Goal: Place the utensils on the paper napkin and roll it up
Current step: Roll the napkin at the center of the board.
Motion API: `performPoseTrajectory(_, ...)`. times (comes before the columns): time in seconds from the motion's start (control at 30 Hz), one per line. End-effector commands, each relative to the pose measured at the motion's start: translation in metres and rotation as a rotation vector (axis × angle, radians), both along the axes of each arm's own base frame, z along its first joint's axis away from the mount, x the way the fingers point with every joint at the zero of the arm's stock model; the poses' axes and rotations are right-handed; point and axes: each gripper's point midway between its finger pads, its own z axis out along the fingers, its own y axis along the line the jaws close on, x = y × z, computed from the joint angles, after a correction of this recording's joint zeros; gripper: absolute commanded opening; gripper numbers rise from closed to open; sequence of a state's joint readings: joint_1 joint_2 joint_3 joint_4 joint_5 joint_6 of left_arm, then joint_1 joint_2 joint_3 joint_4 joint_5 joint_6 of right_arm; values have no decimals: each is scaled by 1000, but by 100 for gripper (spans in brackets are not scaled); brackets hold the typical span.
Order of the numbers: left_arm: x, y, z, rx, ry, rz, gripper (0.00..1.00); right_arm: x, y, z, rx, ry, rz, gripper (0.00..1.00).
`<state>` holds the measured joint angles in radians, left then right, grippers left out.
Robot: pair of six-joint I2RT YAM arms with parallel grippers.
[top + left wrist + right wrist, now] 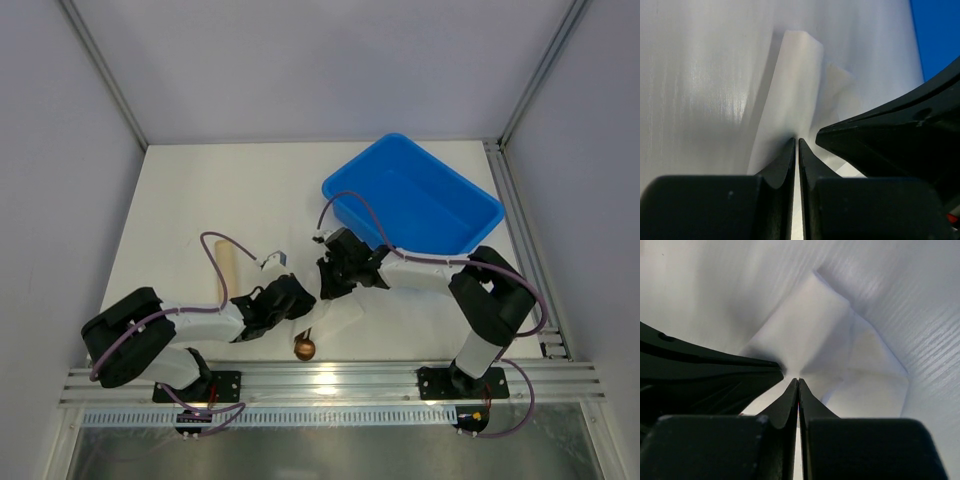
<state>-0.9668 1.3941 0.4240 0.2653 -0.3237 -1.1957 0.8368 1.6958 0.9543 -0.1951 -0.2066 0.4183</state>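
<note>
The white paper napkin (336,309) lies at the near middle of the table, mostly under both grippers. In the left wrist view its folded flap (795,85) rises to my left gripper (796,140), whose jaws are shut on its edge. In the right wrist view the creased napkin (840,335) converges at my right gripper (799,380), also shut on it. In the top view the left gripper (296,298) and right gripper (330,280) nearly touch. The gold-bronze spoon's bowl (304,347) sticks out near the front edge. The fork is hidden.
A tan cylinder (225,265) lies to the left behind the left arm. A blue bin (412,196) stands at the back right, close behind the right arm. The metal rail (320,380) runs along the table's front edge.
</note>
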Motion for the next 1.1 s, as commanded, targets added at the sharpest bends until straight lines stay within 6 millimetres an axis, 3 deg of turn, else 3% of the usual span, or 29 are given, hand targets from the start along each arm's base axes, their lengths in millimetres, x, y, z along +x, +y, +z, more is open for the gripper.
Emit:
performPoseTrajectory(0.0, 2, 0, -1, 19, -5, 3, 5, -2, 2, 9, 39, -25, 5, 4)
performPoseTrajectory(0.37, 3, 4, 2, 27, -20, 9, 6, -13, -9, -10, 23, -3, -6, 4)
performPoseTrajectory(0.57, 8, 12, 29, 10, -101, 4, 11, -16, -12, -17, 19, 4, -10, 4)
performPoseTrajectory(0.73, 14, 41, 58, 92, -155, 28, 29, -15, -13, -17, 16, -1, -12, 4)
performPoseTrajectory(0.9, 20, 65, 60, 105, -101, -25, 39, -14, -12, -18, 14, -1, -10, 4)
performPoseTrajectory(1.03, 27, 52, 65, -5, -126, -186, 41, -13, -11, -18, 15, -3, -9, 4)
performPoseTrajectory(1.07, 27, 50, 58, 6, -105, -207, 42, -13, -12, -18, 13, -2, -9, 4)
